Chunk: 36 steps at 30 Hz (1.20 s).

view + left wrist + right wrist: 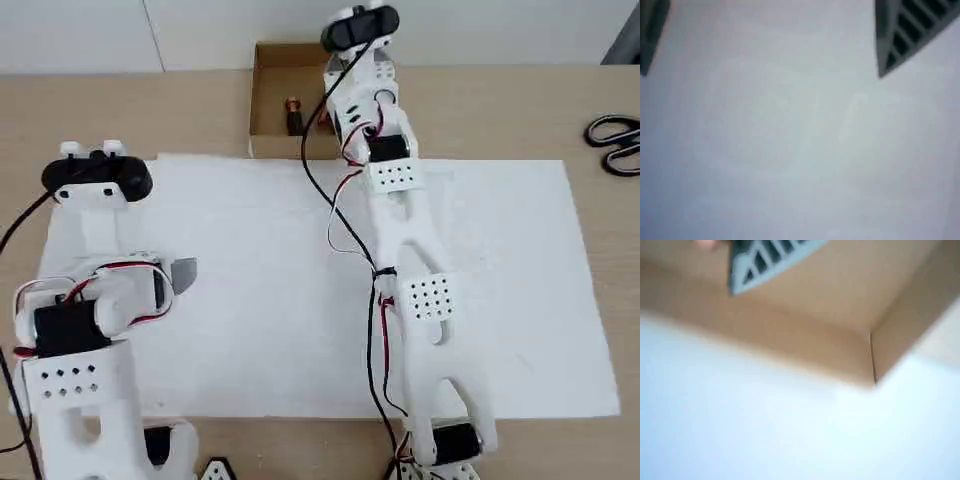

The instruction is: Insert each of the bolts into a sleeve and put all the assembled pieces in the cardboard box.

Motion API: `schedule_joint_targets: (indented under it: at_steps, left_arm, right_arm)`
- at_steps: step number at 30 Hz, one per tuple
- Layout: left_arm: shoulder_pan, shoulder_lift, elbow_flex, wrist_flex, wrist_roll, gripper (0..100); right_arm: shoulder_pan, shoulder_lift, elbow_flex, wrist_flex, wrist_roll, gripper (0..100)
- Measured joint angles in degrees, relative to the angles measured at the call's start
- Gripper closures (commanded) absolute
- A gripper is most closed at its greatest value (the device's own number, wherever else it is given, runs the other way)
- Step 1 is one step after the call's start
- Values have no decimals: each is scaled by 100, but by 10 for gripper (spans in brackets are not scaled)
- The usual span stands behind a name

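Observation:
The cardboard box [268, 95] stands at the table's far edge, past the white sheet [260, 300]. Inside it lies a dark and copper assembled piece [293, 115]. My right gripper [338, 112] is stretched out over the box's right half, hidden under its own wrist. In the right wrist view the box's wall and corner [805, 347] show close up against the sheet. At the sheet's left side my left gripper [765, 40] is open just above bare white sheet [790, 150], with nothing between its fingers [905, 35]. Its grey tip [183, 270] shows in the high view.
Black-handled scissors [615, 140] lie on the wooden table at the far right. The right arm's cables [340, 235] trail over the middle of the sheet.

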Motion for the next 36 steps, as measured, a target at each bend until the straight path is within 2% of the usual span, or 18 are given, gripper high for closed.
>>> schedule_joint_targets:
  at_steps: [4, 10, 17, 23, 27, 31, 36]
  left_arm:
    - [0, 0, -229, 0, 0, 724]
    - [0, 0, -1152, 0, 0, 724]
    - [79, 0, -1978, 185, 97, 724]
    - [695, 0, -2048, 782, 958, 724]
    - [862, 0, -2048, 1116, 1160, 723]
    - [888, -422, -2048, 1116, 1187, 723]
    - [888, -1574, -2040, 475, 1187, 723]
  right_arm:
    - [0, 0, -1108, 905, 0, 796]
    - [18, -422, -1389, 2321, 0, 796]
    - [44, -2664, -1415, 4308, 0, 796]
    - [88, -4536, -1477, 6743, 0, 796]
    - [264, -5697, -1486, 7007, 0, 796]
    - [237, -6831, -1407, 7059, 0, 796]
    - [677, -8185, 105, 7059, 0, 796]
